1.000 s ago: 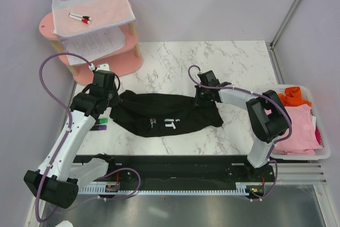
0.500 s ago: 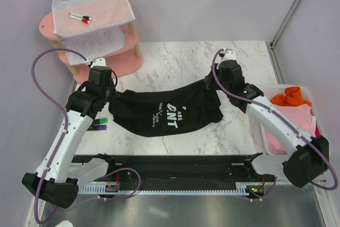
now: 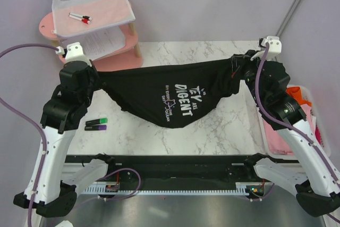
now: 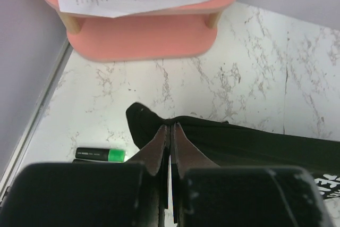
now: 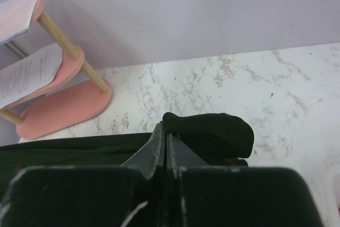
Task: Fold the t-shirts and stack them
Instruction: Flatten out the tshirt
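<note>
The black t-shirt [image 3: 170,91] with white chest lettering hangs stretched in the air between my two grippers, its middle sagging toward the marble table [image 3: 212,131]. My left gripper [image 3: 100,76] is shut on the shirt's left end; in the left wrist view [image 4: 171,126] the cloth [image 4: 249,144] runs off to the right from the tips. My right gripper [image 3: 235,66] is shut on the right end; in the right wrist view [image 5: 166,129] a bunch of black cloth [image 5: 212,134] sits over the tips. Pink [image 3: 308,126] and orange [image 3: 295,97] t-shirts lie in a white basket [image 3: 319,155] at the right.
A pink tiered shelf [image 3: 106,59] with white printed paper sheets [image 3: 95,40] and markers [image 3: 79,18] stands at the back left; it also shows in the left wrist view [image 4: 143,35] and right wrist view [image 5: 64,104]. Green and purple highlighters [image 3: 96,124] lie left on the table.
Both arms have risen and spread apart, lifting the black t-shirt off the table and pulling it out wide. Its lettering now shows more fully.
</note>
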`<state>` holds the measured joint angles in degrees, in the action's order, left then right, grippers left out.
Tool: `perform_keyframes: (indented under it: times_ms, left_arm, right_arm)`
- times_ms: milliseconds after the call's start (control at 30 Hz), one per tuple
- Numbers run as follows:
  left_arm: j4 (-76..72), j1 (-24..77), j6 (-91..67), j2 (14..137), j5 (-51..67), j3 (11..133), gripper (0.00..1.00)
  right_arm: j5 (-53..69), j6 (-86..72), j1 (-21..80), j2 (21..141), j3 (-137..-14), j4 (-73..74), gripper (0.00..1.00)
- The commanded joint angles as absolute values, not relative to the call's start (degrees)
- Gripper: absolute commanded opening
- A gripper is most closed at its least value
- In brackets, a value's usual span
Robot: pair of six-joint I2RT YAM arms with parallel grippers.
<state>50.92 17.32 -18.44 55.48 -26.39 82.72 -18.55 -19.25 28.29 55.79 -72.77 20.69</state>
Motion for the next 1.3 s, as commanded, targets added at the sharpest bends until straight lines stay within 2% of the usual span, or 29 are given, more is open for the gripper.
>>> perform_keyframes:
  times_ms: [0,233,333,500,600,833,900,933,1000,1133,1267]
  left_arm:
    - [51.2,17.0,-14.3,53.4,-31.5,85.9,0.02]
    - [54.0,17.0,-15.6,53.9,-31.0,86.2,0.02]
    - [55.4,17.1,-17.3,54.4,-28.8,83.8,0.02]
    - [55.5,17.1,-20.9,53.8,-27.2,75.4,0.02]
    - [55.4,17.0,-22.3,53.8,-27.0,71.6,0.02]
    - [55.5,17.1,-24.8,54.6,-27.2,66.9,0.02]
    - [55.5,17.1,-25.4,55.1,-27.4,65.8,0.02]
    - [55.5,17.1,-25.7,55.5,-27.3,65.7,0.02]
    - [55.5,17.1,-25.8,56.2,-27.2,65.2,0.02]
    - [55.1,17.1,-25.4,56.9,-27.2,65.1,0.02]
    - [54.4,17.0,-25.0,57.3,-26.7,64.9,0.02]
  right_arm:
    - [-25.7,-16.1,28.2,51.9,-75.1,22.7,0.0]
    - [-26.1,-17.1,28.2,49.0,-70.8,25.1,0.0]
    - [-23.0,-21.2,28.2,49.9,-63.8,25.1,0.0]
    - [-9.8,-26.8,28.2,56.5,-47.9,17.9,0.0]
    - [-4.1,-28.3,28.2,62.0,-42.7,8.5,0.0]
    - [-0.1,-28.1,28.7,76.4,-46.1,9.3,0.01]
    - [2.2,-29.2,28.9,79.1,-46.1,10.1,0.19]
    - [3.2,-29.6,29.0,79.7,-45.9,10.4,0.4]
    - [3.6,-30.9,29.0,80.0,-45.0,10.6,0.58]
    - [1.8,-32.3,28.9,76.6,-43.9,11.4,0.71]
    - [-1.9,-32.3,28.9,74.7,-44.9,12.6,0.72]
